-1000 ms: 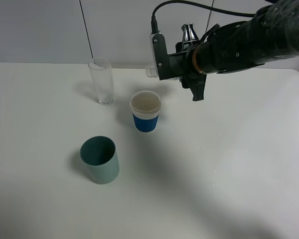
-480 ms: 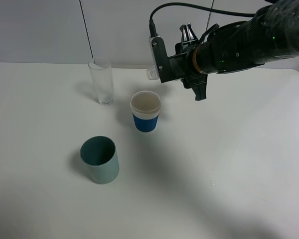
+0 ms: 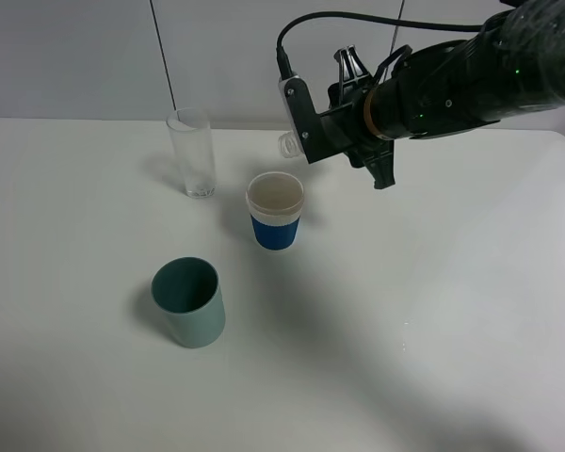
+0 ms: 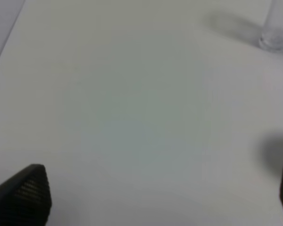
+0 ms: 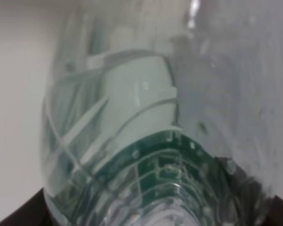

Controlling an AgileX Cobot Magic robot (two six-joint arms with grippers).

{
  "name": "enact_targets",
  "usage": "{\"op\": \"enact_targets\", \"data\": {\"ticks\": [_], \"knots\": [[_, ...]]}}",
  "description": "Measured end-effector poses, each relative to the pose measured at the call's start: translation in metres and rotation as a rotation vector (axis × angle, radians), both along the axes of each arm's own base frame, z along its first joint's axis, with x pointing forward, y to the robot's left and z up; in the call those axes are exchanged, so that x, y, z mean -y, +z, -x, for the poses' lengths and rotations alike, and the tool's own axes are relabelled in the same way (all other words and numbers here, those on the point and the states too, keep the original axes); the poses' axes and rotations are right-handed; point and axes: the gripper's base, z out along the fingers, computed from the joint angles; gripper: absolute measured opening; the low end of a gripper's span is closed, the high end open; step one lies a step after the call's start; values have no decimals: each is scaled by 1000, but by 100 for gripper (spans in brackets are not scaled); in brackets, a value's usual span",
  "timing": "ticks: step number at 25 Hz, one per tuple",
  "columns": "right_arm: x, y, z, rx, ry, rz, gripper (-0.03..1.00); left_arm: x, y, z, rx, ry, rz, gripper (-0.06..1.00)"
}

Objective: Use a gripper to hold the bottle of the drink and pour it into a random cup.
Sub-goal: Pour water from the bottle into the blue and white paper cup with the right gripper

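The left claw (image 4: 155, 202) is idling over the bare table (image 4: 132, 117), jaws apart. Past the teal cup (image 3: 188, 301), the cup (image 3: 276, 209) is standing mid-table, with the glass (image 3: 192, 153) at its 10 o'clock. The right claw (image 3: 331, 132) is staying clamped on the bottle (image 5: 132, 117) and rolling further than a second ago, so the mouth is dipping toward the cup's 1 o'clock side. No stream is showing yet, but pouring seems about to begin.

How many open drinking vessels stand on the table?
3: a tall clear glass at the back, a blue-sleeved white paper cup mid-table, a teal-green plastic cup nearest the camera.
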Motion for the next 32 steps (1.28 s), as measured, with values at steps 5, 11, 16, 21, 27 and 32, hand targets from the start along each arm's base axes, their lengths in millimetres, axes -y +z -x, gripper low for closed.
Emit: {"op": "enact_targets", "data": {"ticks": [5, 11, 16, 21, 27, 32], "knots": [[0, 0, 0, 2, 9, 11, 55, 0, 0, 0, 0, 0, 0, 98], [0, 0, 0, 3, 12, 15, 55, 0, 0, 0, 0, 0, 0, 98], [-1, 0, 1, 4, 11, 19, 55, 0, 0, 0, 0, 0, 0, 98], [-4, 0, 3, 8, 7, 33, 55, 0, 0, 0, 0, 0, 0, 98], [-6, 7, 1, 30, -27, 41, 55, 0, 0, 0, 0, -1, 1, 98], [-16, 5, 1, 29, -19, 39, 55, 0, 0, 0, 0, -1, 1, 98]]}}
